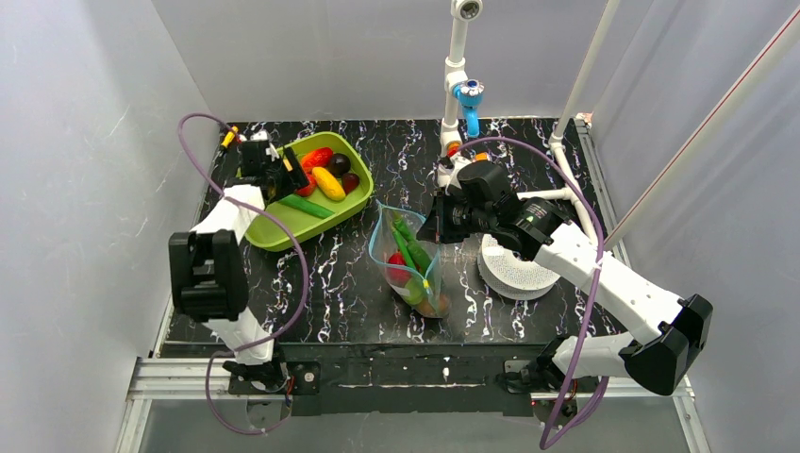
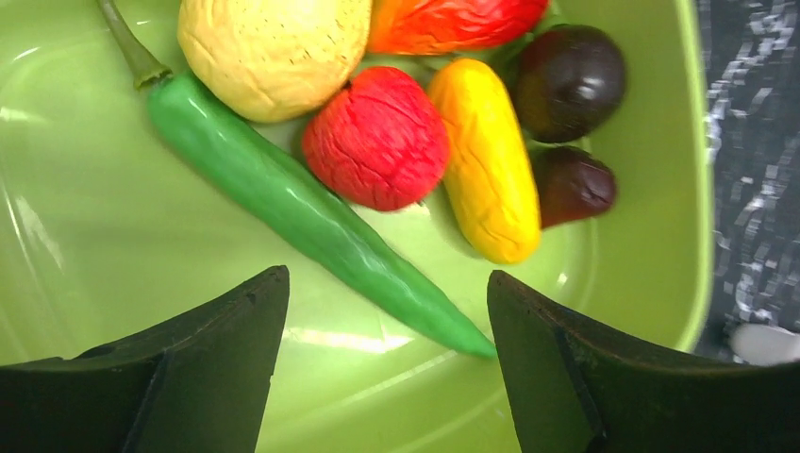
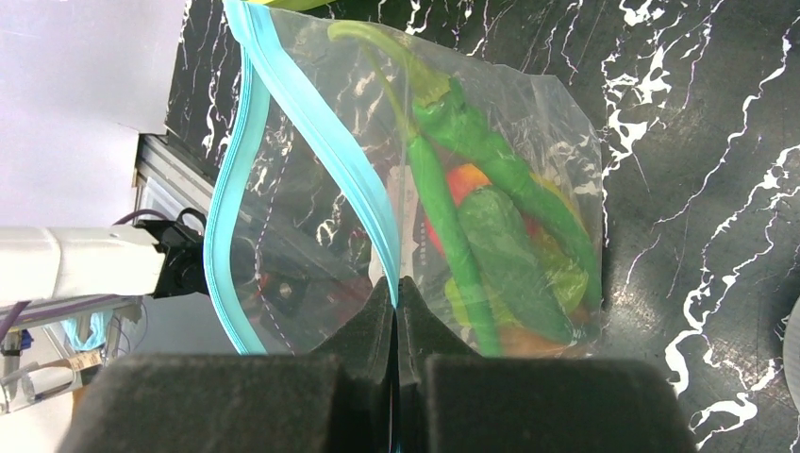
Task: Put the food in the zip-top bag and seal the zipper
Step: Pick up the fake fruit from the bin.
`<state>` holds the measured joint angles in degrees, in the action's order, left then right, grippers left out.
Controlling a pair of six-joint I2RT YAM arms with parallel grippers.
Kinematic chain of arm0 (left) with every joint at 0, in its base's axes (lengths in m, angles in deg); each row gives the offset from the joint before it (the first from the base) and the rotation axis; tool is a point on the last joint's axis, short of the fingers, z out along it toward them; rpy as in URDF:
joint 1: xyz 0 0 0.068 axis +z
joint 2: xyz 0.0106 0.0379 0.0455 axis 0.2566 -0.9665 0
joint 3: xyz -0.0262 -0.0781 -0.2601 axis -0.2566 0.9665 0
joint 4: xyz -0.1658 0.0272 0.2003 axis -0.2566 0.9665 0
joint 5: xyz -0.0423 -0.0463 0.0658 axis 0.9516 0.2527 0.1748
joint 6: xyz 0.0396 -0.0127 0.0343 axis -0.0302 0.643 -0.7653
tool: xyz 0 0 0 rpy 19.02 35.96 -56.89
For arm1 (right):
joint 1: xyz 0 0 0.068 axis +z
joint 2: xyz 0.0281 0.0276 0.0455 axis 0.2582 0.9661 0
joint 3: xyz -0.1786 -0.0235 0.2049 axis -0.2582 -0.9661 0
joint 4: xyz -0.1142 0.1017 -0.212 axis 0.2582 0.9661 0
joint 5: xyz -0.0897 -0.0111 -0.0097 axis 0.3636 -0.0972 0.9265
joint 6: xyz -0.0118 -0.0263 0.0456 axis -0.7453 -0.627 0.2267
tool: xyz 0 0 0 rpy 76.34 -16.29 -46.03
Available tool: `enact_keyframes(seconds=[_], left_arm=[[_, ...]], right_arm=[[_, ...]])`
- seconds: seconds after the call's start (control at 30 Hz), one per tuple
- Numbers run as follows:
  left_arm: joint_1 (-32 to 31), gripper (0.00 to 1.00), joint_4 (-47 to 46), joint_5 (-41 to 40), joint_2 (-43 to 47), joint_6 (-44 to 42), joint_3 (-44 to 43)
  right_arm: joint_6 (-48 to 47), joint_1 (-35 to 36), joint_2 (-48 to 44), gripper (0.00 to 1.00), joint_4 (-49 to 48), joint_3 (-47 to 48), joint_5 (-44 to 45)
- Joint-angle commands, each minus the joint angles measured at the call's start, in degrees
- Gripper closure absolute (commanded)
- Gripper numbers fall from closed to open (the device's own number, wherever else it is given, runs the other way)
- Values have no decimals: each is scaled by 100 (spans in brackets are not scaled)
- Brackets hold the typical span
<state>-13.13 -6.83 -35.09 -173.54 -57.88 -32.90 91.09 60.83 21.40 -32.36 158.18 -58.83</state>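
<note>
Left gripper (image 2: 384, 283): jaws wide apart, nothing held. Hovers low over the lime-green tray (image 2: 75, 189), straddling the thin tip end of a green chilli (image 2: 283, 198). Packed beside the chilli: red wrinkled fruit (image 2: 377, 137), yellow fruit (image 2: 486, 160), dark purple fruits (image 2: 569, 80), pale yellow fruit (image 2: 274, 47).

Right gripper (image 3: 396, 283): jaws pinched flat on the zipper (image 3: 311, 123), holding one lip of the zip-top bag (image 3: 528, 123) apart from the other so the mouth gapes. Inside the bag: long green chillies (image 3: 472, 142), something red and orange. Bag on the counter (image 1: 349, 283), near the tray, not touching it.

Judged step: pick the next piece from the tray. Best to come down across the chilli's thicker middle, not the tip, and close gently — glossy skin likely to slip. Hold the bag's lip taut.

No brand, label or writing legible anywhere.
</note>
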Motion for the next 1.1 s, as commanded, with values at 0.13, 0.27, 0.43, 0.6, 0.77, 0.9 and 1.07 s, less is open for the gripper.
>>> enact_keyframes(seconds=[0.13, 0.27, 0.43, 0.6, 0.77, 0.9, 1.07], left_arm=[[11, 26, -254, -569, -1015, -577, -877], [-16, 29, -533, 121, -950, 28, -740], [-31, 32, -1120, 1180, -1317, 2239, -538], [-630, 34, -1232, 443, -1846, 3000, -526], [-902, 38, -1287, 8, -1938, 2891, -417], [-903, 61, -1223, 19, -1888, 2676, -477], [-846, 86, -730, -245, -1476, 2133, -768]], right_arm=[[32, -7, -113, 99, -37, 223, -90], [108, -7, -40, 99, -44, 264, -178], [171, -6, 54, 99, -74, 320, -293], [149, -7, -79, 99, -59, 201, -196], [124, -15, -163, 99, -55, 125, -146], [121, -16, -219, 99, -52, 99, -143], [124, -16, -261, 99, -90, 85, -141]])
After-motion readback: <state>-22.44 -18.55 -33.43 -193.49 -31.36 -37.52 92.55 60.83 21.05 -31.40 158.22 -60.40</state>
